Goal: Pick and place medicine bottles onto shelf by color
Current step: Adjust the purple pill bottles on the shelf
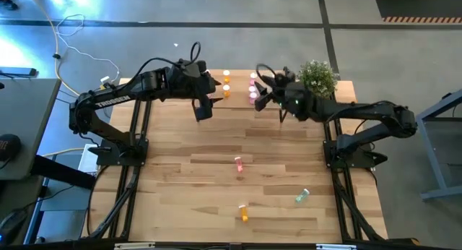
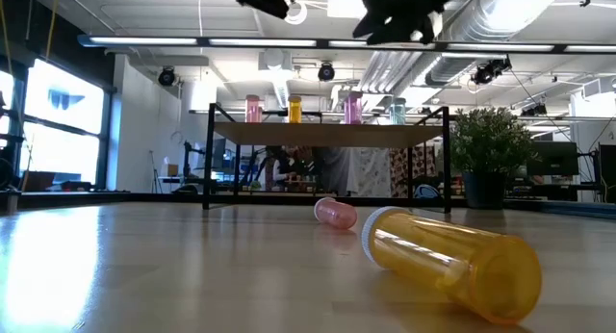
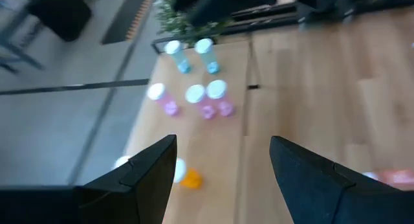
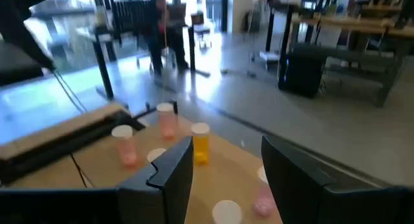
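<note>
The broad wooden tabletop (image 1: 216, 170) carries the shelf (image 2: 327, 133) at its far edge, beside a potted plant (image 1: 317, 76), and standing on that shelf are pink, orange and teal medicine bottles (image 2: 294, 108), upright in groups. Both arms hang above the shelf: the left gripper (image 3: 223, 179) and the right gripper (image 4: 223, 172) each show their fingers spread apart with nothing between them. Three bottles lie tipped over on the open tabletop, well apart from either gripper: a pink bottle (image 1: 238, 163), a teal bottle (image 1: 302, 196) and an orange bottle (image 1: 244, 212) nearest the front. These look like light, hard, smooth plastic, likely to roll or slip, so I'd pinch one across the middle of its barrel, square to its length.
</note>
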Robot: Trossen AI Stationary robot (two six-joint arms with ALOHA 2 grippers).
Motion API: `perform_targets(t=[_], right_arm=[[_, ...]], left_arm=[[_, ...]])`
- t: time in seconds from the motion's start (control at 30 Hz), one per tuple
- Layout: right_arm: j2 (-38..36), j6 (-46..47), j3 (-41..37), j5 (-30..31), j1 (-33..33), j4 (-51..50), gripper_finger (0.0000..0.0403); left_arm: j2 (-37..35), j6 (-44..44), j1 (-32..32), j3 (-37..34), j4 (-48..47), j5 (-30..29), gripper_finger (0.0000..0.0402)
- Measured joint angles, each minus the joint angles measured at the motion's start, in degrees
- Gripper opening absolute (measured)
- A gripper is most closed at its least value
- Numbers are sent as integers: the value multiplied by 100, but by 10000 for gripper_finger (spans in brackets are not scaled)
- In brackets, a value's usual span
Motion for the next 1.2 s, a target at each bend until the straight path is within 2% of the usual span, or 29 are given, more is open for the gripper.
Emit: perform_targets(t=[0.17, 0.37, 0.5, 0.63, 0.73, 1.07, 1.2], right_arm=[[37, 7, 1143, -365, -227, -1721, 174], [34, -22, 2017, -1198, -647, -2898, 174], [37, 95, 2268, -2044, -999, -3140, 174], [166, 443, 2450, -3054, -1341, -3154, 174], [399, 522, 2632, -3542, -1507, -3182, 174], [1201, 1247, 3827, -3763, -1835, -5116, 174], [1427, 1786, 4095, -4204, -1819, -5412, 174]], left_arm=[[0, -286, 211, -4, 3, 662, 236], [-25, -694, 349, -576, 349, 1144, 236], [-105, -977, 323, -926, 517, 1140, 236], [-103, -1083, 308, -1021, 545, 1138, 236], [-103, -1164, 310, -1035, 714, 1123, 236], [-103, -1179, 310, -1035, 855, 1101, 236], [-103, -1170, 325, -1035, 846, 999, 236]])
